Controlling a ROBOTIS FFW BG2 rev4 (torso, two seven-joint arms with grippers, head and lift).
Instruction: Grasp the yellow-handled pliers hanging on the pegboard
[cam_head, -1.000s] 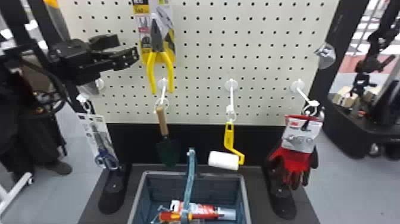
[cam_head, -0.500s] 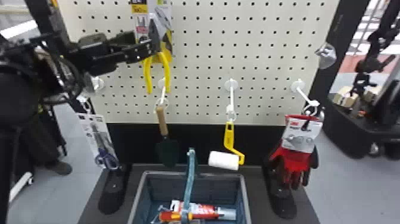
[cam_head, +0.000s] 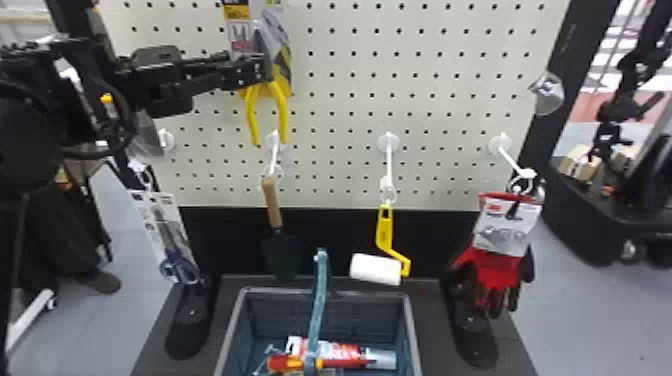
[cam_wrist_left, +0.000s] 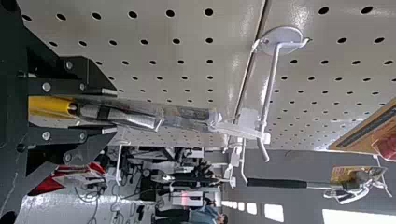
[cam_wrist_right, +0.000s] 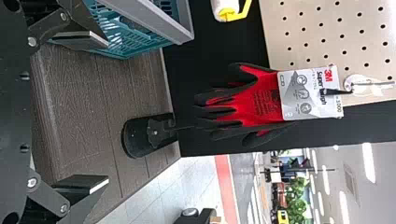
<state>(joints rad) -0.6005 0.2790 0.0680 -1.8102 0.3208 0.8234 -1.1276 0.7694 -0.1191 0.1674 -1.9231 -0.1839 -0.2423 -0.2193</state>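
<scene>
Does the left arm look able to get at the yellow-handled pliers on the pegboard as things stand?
Probably yes: the left gripper is already at the yellow-handled pliers, seemingly clamped on them from both sides, and nothing stands in between.

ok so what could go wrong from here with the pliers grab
1. The yellow-handled pliers hang on their white hook. If the left claw pulls down or sideways rather than outward along the hook, they could snag.
2. The yellow handle tips sit right beside the trowel's hook, so a downward move might bump it and shake the trowel loose.
</scene>
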